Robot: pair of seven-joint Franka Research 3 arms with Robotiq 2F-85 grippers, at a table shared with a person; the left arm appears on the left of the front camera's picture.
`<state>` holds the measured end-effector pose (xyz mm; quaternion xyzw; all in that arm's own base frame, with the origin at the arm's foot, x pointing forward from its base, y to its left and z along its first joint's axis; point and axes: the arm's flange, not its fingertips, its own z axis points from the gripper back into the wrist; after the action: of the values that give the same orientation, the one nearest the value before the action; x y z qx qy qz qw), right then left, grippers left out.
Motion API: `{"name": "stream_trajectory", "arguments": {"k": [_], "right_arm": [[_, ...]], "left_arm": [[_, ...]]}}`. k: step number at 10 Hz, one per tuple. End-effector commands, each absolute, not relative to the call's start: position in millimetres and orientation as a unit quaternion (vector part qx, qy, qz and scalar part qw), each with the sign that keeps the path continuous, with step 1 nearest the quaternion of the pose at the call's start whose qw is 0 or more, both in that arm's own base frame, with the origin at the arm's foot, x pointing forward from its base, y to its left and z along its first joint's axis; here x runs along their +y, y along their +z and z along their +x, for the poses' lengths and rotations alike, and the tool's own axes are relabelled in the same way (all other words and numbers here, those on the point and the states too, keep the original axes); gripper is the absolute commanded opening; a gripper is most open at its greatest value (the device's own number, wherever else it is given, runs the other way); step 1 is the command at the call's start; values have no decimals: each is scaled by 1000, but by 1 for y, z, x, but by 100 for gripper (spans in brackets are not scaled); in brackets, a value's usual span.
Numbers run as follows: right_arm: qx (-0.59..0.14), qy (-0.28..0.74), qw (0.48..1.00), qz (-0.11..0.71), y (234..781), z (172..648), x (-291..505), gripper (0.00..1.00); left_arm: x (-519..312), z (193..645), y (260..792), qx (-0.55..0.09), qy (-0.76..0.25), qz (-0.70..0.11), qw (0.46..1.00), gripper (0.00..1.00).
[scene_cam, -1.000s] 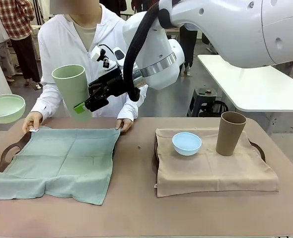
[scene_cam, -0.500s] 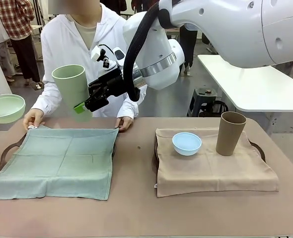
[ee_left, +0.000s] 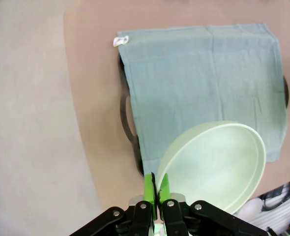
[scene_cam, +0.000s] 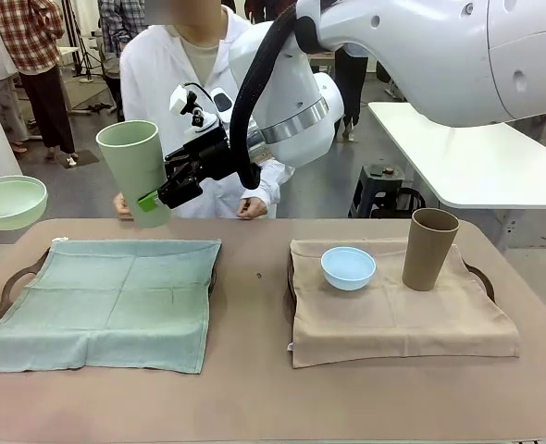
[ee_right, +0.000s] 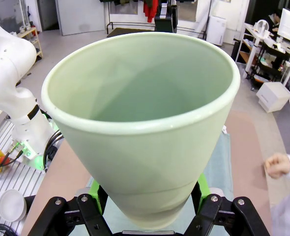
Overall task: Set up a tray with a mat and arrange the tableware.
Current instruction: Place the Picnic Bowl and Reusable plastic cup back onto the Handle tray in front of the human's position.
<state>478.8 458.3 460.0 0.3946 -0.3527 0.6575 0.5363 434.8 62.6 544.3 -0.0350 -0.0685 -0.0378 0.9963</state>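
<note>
- Right of the green mat (scene_cam: pixel 106 301): a tan mat (scene_cam: pixel 398 314) already dressed over its tray, carrying the light blue bowl (scene_cam: pixel 348 267) and the tan-brown tumbler (scene_cam: pixel 428 248). Looks finished.
- Green mat spread flat over the left tray (scene_cam: pixel 16 280), nothing on it yet.
- Above the green mat's far edge: pale green tumbler (scene_cam: pixel 136 169) aloft, right gripper (scene_cam: pixel 153 201) clamped around its base.
- Off the green mat's left edge, raised: pale green bowl (scene_cam: pixel 10 201), rim nipped between the pressed-together fingers of the left gripper (ee_left: pixel 157 191).
- Left to do, by judgement: setting both green pieces down on the green mat.
</note>
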Motion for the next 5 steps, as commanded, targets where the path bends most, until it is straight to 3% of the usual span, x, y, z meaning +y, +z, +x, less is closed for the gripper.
{"name": "stream_trajectory", "arguments": {"k": [1,2,3,5], "right_arm": [[-355,660,532,395,461,481,460,0],[-355,660,532,395,461,481,460,0],[-353,657,536,395,460,479,458,81],[-373,630,510,453,424,505,450,81]], "left_arm": [[62,435,544,-76,-37,-33,996,0],[62,435,544,-76,-37,-33,996,0],[62,435,544,-76,-37,-33,996,0],[64,451,522,-63,-40,-35,997,4]]}}
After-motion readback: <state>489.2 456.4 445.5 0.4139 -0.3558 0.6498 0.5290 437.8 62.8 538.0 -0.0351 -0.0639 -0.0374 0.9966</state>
